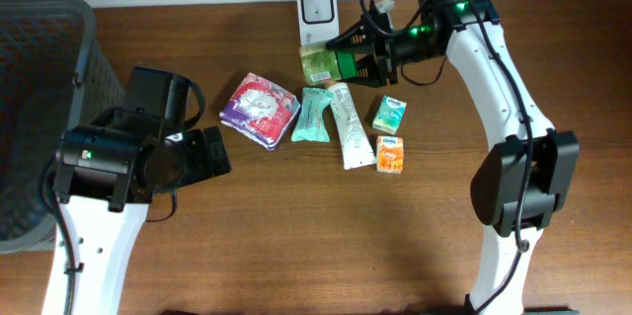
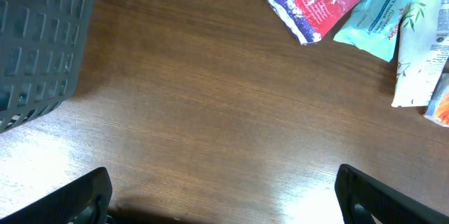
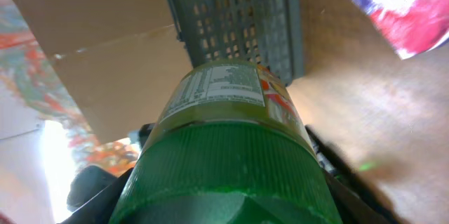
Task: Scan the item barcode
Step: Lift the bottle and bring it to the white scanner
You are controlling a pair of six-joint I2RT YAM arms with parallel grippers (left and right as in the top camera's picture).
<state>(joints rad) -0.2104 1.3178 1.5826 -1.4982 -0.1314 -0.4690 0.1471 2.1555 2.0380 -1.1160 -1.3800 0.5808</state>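
The right gripper (image 1: 343,62) pinches a round, ribbed green plastic bottle (image 3: 224,147), held sideways just below the white boxy scanner (image 1: 316,7). The left gripper (image 2: 223,194) hangs spread wide over the grained wooden table (image 2: 210,97).

Table (image 1: 296,241): bag (image 1: 260,110), wipes (image 1: 312,116), tube (image 1: 349,129), green box (image 1: 389,114), orange box (image 1: 390,153).

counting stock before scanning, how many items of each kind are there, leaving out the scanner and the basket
bottles: 1, the green plastic bottle
soft packs: 3, the purple and red soft pack, the teal soft pack, the white soft pack
small cartons: 2, the small green carton, the small orange carton
total: 6
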